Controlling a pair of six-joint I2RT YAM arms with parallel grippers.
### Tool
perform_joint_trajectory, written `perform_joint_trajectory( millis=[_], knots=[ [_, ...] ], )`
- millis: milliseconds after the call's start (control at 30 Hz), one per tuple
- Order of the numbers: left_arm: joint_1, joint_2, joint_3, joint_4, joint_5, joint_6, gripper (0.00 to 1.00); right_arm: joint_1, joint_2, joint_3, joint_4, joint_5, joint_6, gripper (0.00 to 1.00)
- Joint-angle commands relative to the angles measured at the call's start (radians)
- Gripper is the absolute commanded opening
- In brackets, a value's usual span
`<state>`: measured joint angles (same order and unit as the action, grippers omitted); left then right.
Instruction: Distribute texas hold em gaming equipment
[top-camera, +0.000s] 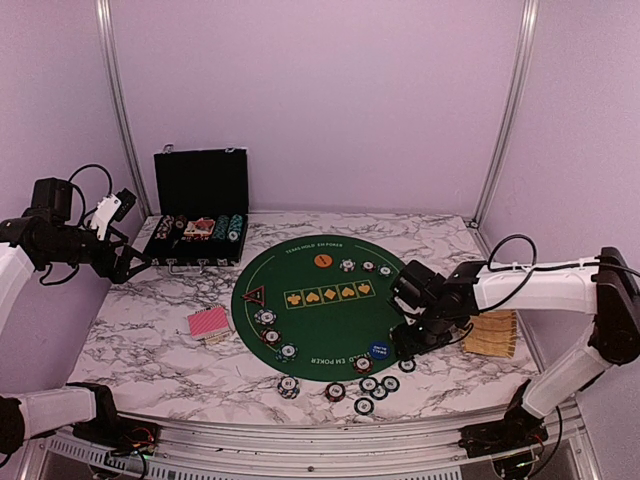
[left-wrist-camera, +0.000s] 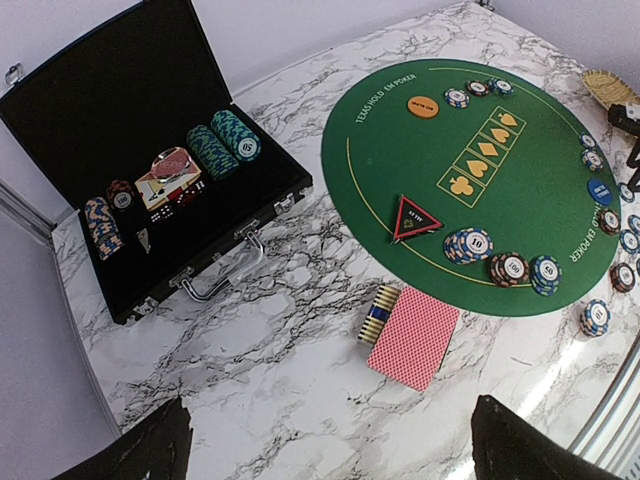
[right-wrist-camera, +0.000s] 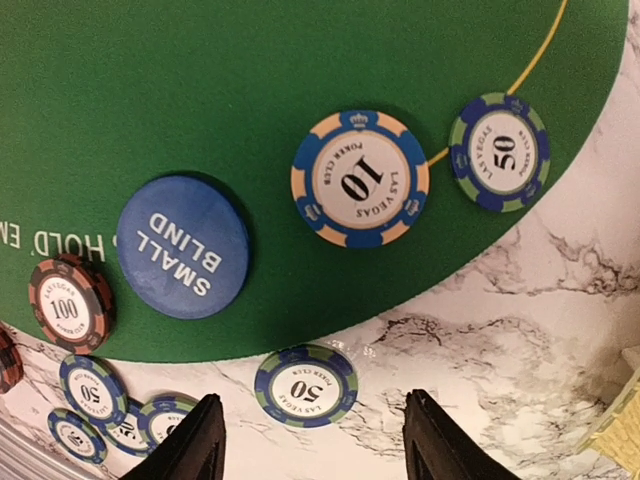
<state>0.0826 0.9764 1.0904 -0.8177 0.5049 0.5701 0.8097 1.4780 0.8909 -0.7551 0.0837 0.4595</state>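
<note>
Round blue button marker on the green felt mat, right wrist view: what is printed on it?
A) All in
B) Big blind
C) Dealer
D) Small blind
D: white letters on the round blue button marker read SMALL BLIND; it lies on the green felt mat beside a blue-and-cream poker chip marked 10.

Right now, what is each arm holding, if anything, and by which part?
Nothing. The left fingers and right fingers stand open and empty; a 50 chip lies free by the right pair.
</note>
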Motion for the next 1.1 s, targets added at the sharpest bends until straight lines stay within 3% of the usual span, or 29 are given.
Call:
perform_joint_trajectory(
  millis=[0, 333, 567, 767, 1067],
  knots=[
    [0.003, -0.005, -0.011, -0.038, 0.015, 0.019, 0.99, 0.006, 0.033, -0.023, 0.025, -0.012, -0.006, 0.62],
    [0.003, 0.001, -0.005, -0.041, 0.017, 0.022, 0.99, 0.013, 0.052, -0.087, 0.086, -0.053, 0.007, 0.63],
    [0.004, 0.001, -0.003, -0.041, 0.014, 0.023, 0.99, 0.037, 0.083, -0.082, 0.082, -0.033, 0.014, 0.56],
    [0.004, 0.002, 0.003, -0.043, 0.014, 0.024, 0.99, 0.04, 0.08, -0.063, 0.068, -0.01, 0.015, 0.42],
    [0.003, 0.006, 0.01, -0.044, 0.016, 0.023, 0.99, 0.04, 0.026, 0.004, -0.007, 0.036, 0.013, 0.39]
  ],
)
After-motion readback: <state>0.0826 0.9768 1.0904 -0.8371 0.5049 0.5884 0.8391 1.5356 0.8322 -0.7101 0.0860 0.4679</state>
